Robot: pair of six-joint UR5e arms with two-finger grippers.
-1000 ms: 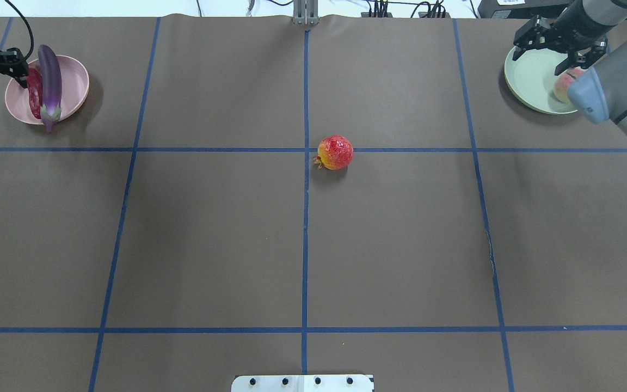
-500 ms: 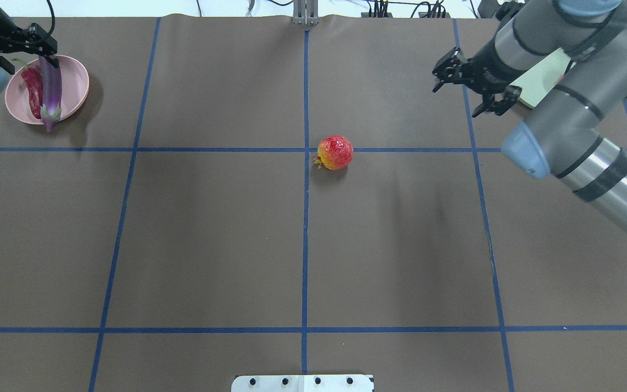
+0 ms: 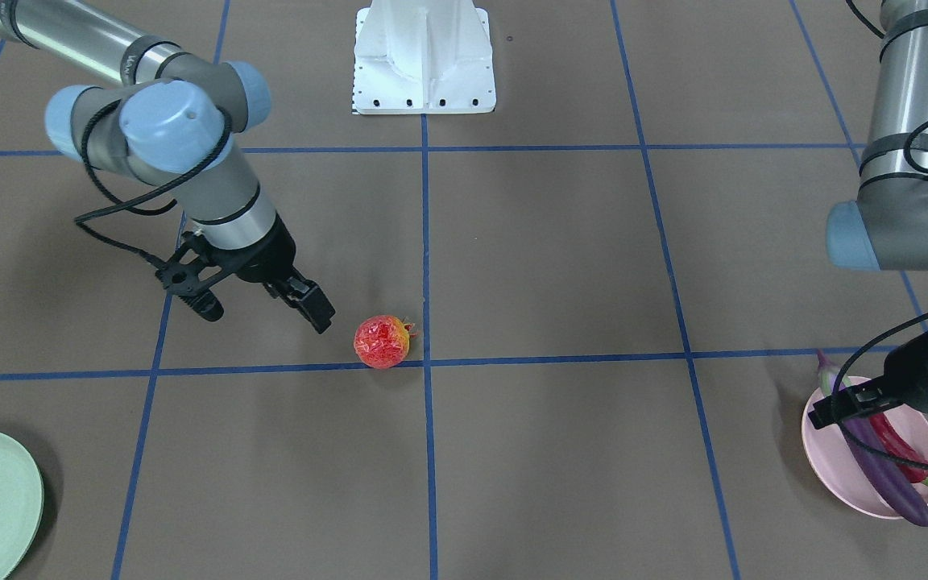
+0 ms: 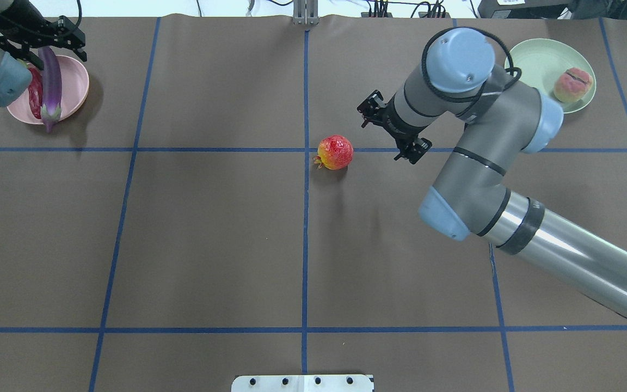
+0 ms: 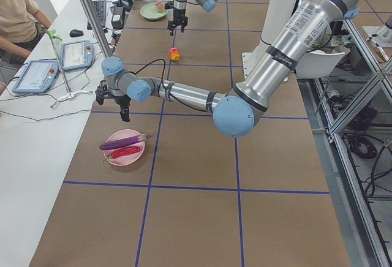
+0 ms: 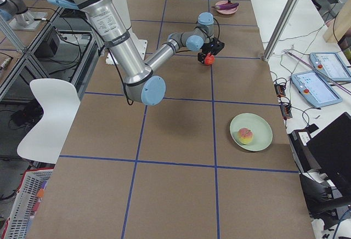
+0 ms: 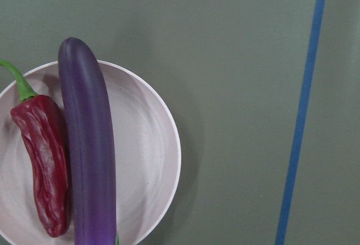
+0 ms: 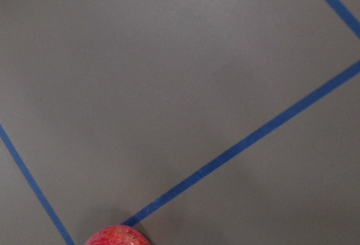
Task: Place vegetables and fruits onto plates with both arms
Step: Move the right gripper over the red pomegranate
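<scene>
Here, one tabletop [image 4: 210, 245] carries everything. Two arms: the right arm's [image 4: 487, 158] end effector [image 3: 267, 316], fingers spread and empty, hangs just beside the single pomegranate [image 4: 335, 152] at the tabletop's centre, presumably to collect it. The left end effector [image 4: 40, 44] hangs released over the pink plate [image 4: 77, 81]. Two plates: pink, far-left corner, bears one eggplant [image 4: 51, 81] and one chili [image 7: 45, 160]; the mint plate [image 4: 531, 60], far-right corner, bears one peach [image 4: 573, 85].
</scene>
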